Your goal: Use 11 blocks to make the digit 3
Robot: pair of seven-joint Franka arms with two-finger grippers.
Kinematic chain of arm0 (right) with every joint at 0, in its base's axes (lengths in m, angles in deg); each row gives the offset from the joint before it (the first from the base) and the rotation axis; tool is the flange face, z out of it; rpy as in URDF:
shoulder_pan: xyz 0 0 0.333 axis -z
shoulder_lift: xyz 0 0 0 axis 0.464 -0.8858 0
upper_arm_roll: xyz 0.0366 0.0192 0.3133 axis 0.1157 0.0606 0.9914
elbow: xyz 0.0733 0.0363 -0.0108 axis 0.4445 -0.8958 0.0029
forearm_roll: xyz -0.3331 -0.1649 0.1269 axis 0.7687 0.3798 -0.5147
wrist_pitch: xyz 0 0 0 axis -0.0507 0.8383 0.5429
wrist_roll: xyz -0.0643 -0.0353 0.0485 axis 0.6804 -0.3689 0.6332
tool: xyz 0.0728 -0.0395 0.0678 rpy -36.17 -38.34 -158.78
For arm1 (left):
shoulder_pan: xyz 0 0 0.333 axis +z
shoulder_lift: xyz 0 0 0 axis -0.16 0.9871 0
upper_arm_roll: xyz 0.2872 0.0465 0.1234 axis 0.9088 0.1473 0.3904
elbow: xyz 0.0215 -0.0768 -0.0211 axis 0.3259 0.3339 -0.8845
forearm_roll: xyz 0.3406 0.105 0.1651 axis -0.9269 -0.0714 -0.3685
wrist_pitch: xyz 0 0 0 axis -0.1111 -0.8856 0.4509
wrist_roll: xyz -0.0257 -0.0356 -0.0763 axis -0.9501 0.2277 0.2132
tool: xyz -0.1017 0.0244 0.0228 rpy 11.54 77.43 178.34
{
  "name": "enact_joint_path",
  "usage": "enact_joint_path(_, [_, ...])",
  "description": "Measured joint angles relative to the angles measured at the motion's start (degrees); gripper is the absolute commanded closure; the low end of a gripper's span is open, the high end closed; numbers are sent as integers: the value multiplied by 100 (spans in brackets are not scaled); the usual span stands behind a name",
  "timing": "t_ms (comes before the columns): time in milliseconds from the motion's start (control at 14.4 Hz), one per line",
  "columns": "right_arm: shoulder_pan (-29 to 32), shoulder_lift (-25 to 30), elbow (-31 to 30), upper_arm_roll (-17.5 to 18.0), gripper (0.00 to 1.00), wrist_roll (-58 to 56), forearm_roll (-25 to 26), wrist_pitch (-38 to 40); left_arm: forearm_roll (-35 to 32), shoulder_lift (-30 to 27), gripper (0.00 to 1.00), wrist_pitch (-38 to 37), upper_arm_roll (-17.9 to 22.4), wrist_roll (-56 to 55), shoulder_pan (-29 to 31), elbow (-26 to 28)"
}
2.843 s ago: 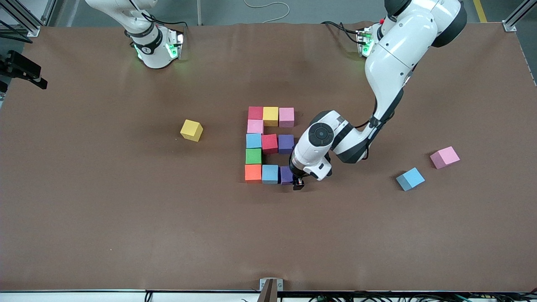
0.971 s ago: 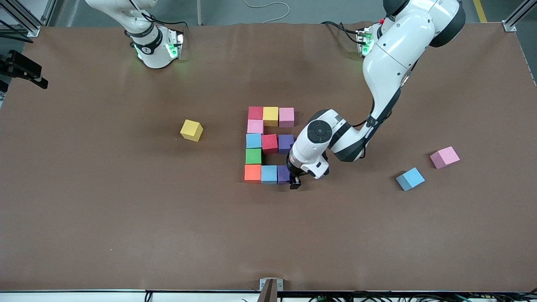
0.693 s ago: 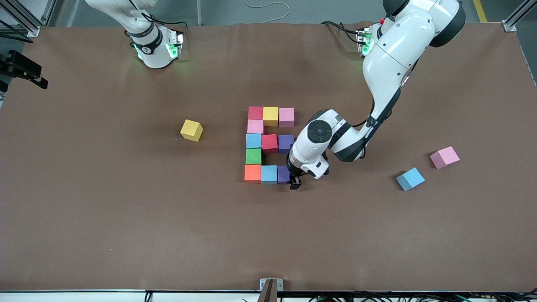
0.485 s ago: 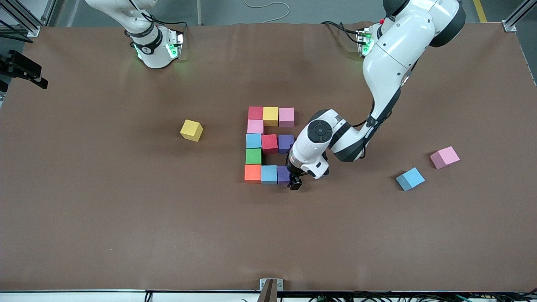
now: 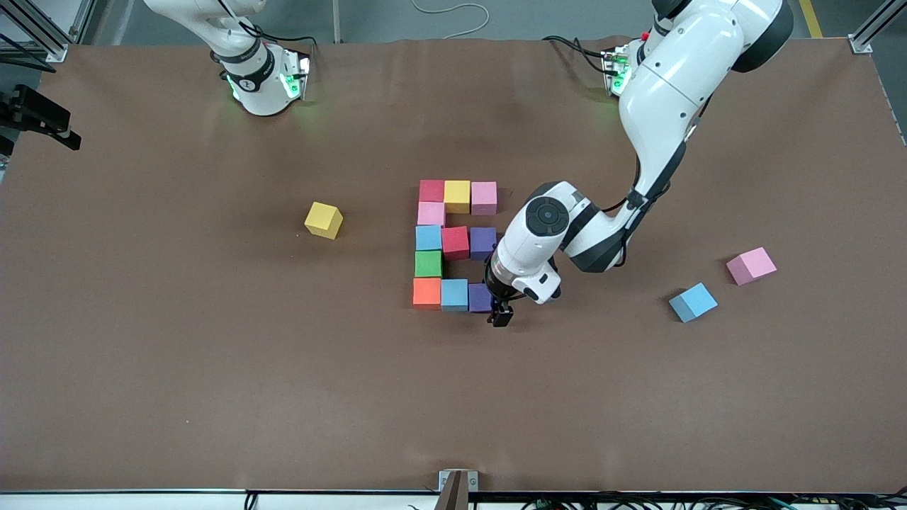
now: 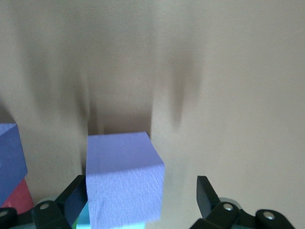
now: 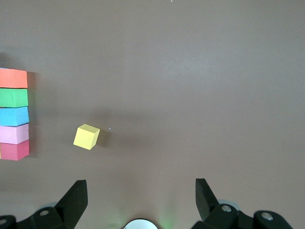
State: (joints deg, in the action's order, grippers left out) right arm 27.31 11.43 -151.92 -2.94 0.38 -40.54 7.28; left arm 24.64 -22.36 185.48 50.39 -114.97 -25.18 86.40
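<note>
the left gripper (image 5: 500, 314) stands wide open over the small purple foam cube (image 6: 123, 177), set down beside the blue cube (image 5: 455, 295) to end the digit's nearest row. the right gripper (image 7: 138, 200) waits, open, high at the table's left edge.

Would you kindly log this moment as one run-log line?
left claw: open, over purple block at the figure's end | right claw: open, waiting high | loose: yellow block, blue block, pink block
</note>
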Motion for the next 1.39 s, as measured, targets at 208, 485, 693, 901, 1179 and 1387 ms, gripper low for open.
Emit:
enact_joint_path(208, [0, 0, 0, 0, 0, -1, 0, 1, -8, -448, 0, -636, -10, 1, -11, -18])
enact_joint_path(485, [0, 0, -69, -19, 0, 0, 1, 73, -57, -1275, 0, -1827, 14, 547, 40, -47])
enact_joint_path(693, [0, 0, -120, -21, 0, 0, -1, 76, -62, -1779, 0, -2804, 47, 1870, 354, -90])
enact_joint_path(901, [0, 5, -120, -18, 0, 0, -1, 75, -62, -1991, 0, -4042, 57, 3816, 742, -417])
enact_joint_path(1179, [0, 6, -120, -17, 0, 0, -1, 74, -63, -2214, 0, -5061, 110, 6787, 1290, -1137])
enact_joint_path(1387, [0, 7, -121, 0, 0, 0, -1, 72, -63, -2552, 0, -5422, 130, 9064, 1943, -1364])
